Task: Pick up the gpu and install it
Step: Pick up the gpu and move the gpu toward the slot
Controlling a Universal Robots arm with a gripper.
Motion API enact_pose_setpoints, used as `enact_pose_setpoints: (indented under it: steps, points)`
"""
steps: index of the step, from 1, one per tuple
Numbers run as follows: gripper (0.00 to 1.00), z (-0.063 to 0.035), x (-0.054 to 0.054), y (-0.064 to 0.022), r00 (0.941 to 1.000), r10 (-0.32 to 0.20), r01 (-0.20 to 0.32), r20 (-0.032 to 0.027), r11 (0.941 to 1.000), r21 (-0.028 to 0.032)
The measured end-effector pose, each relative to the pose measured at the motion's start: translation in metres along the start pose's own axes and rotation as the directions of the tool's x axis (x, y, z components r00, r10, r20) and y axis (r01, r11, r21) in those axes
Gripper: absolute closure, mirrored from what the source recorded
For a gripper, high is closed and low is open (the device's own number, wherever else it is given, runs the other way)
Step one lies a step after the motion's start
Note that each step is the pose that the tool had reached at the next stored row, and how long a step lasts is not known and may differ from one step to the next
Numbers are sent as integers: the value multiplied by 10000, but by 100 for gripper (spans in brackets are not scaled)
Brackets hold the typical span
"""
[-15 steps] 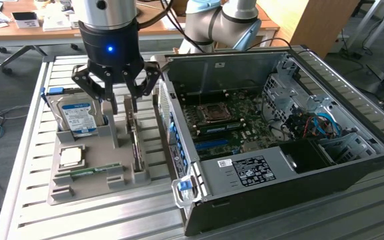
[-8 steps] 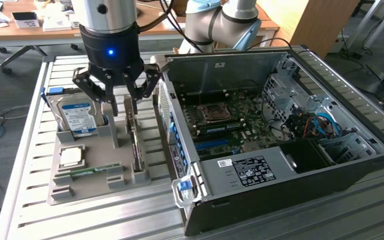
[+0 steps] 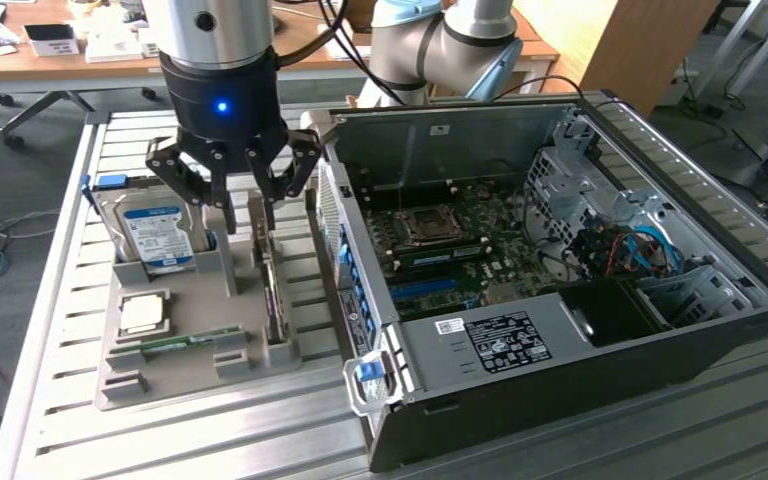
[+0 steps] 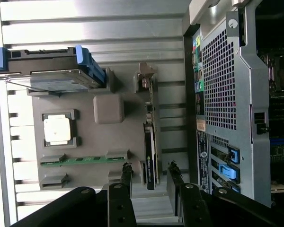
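Gpu point(image 3: 272, 285), thin green circuit card on edge in grey plastic tray point(image 3: 177, 375): you are poising the part-open hand point(image 3: 244, 205) over it; pick-up step, calling for a squared descent.

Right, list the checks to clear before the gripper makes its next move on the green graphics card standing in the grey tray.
1. Gripper open: ok, its fingers stand apart.
2. Thin flat green gpu card between the fingers: ok, the wrist view shows a gap on each side.
3. Card standing on edge in the grey plastic holder tray: ok.
4. Thick silver hard drive with blue label apart from the fingers: ok.
5. Black computer case open on its side, green motherboard exposed: ok.
6. Fingers low enough on the card: not yet.
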State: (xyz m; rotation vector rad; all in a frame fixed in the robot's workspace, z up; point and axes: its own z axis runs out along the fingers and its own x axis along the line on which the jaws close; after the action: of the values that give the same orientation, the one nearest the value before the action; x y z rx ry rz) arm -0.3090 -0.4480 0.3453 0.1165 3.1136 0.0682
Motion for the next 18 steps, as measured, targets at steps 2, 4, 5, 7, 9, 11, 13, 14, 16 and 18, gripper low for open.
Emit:
enact_pose_setpoints:
  steps: [2, 4, 5, 7, 9, 11, 13, 14, 16, 18]
  points:
    - [57, 0, 0, 0, 10000, 0, 0, 0, 10000, 0]
    - [57, 8, 0, 0, 10000, 0, 0, 3, 10000, -3]
    - [57, 12, 0, 0, 10000, 0, 0, 2, 10000, -2]
    - [57, 18, 1, -1, 10000, 0, 0, 0, 10000, 0]
    - [57, 20, 1, -1, 10000, 0, 0, -2, 10000, 2]
    - [57, 22, 1, -1, 10000, 1, -1, 0, 10000, 1]
    - [57, 22, 1, -1, 10000, 0, 0, 0, 10000, 1]
    - [57, 25, 1, -1, 10000, 0, 0, 1, 10000, 0]
    - [57, 29, 1, -1, 10000, 0, 0, 1, 10000, 0]
    - [57, 29, 1, -1, 10000, 0, 0, -1, 10000, 2]
